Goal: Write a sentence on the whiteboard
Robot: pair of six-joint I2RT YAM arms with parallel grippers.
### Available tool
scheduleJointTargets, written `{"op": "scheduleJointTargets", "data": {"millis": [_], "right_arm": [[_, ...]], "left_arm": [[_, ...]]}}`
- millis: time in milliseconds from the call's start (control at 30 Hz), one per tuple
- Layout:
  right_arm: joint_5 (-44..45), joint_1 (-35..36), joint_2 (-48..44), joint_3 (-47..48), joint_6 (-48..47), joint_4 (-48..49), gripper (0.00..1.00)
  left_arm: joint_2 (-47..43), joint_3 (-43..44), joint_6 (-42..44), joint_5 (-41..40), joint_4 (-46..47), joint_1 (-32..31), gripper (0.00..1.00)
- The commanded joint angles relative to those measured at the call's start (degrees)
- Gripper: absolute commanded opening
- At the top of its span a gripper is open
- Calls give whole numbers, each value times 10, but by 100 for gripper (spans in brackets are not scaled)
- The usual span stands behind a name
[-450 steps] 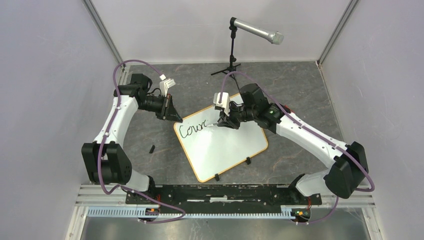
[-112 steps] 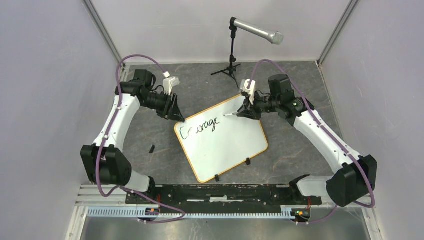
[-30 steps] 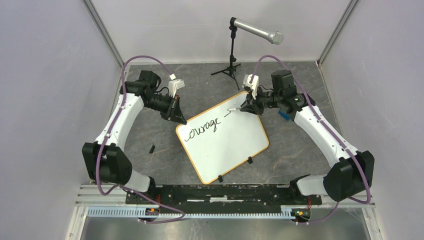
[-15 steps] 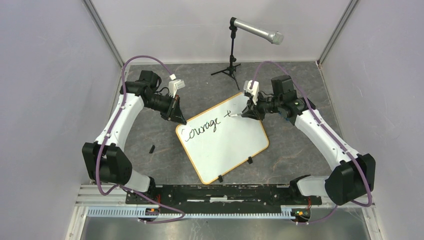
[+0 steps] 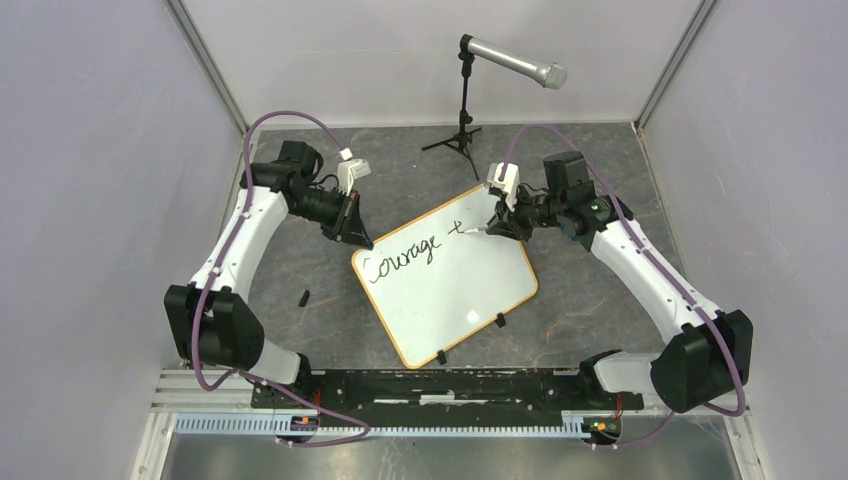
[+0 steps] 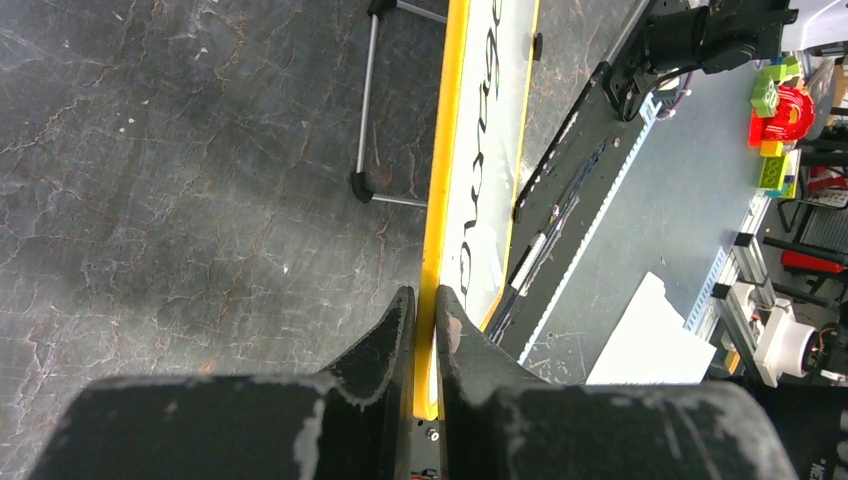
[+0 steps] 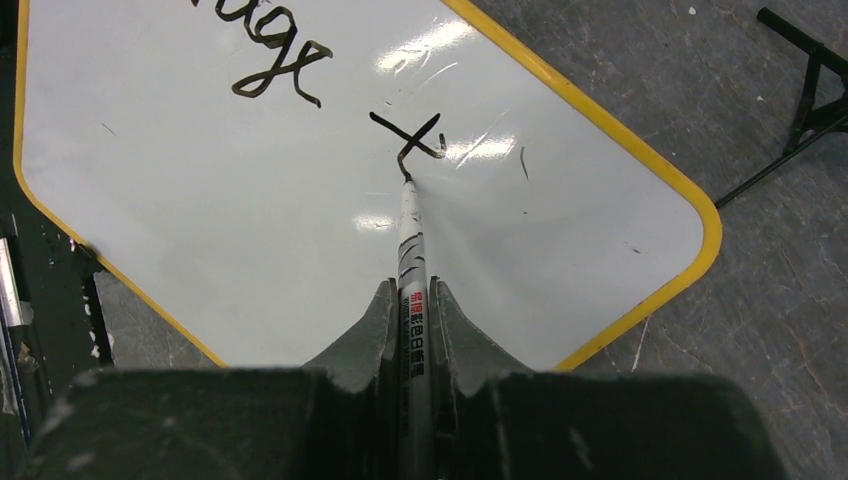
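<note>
Left gripper tight on whiteboard rim, right gripper tight around marker at sentence.

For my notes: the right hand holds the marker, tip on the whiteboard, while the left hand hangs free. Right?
No: the left hand is shut on the whiteboard, at its rim, as the left wrist view shows. The right hand does hold the marker, tip on the board.

Dark mottled floor, pale walls (faintly lilac)
</note>
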Motion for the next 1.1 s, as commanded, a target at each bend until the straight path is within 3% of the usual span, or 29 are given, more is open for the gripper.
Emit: {"op": "scheduleJointTargets", "data": {"millis": [0,1067], "right_arm": [[28,-9,-5,29,-9,4,0],[26,-24,-18,3,-5,12,0]], "left_arm": [[-11,13,20,-4,2,-6,2],[-12,11,23,-6,3,-7,3]]}}
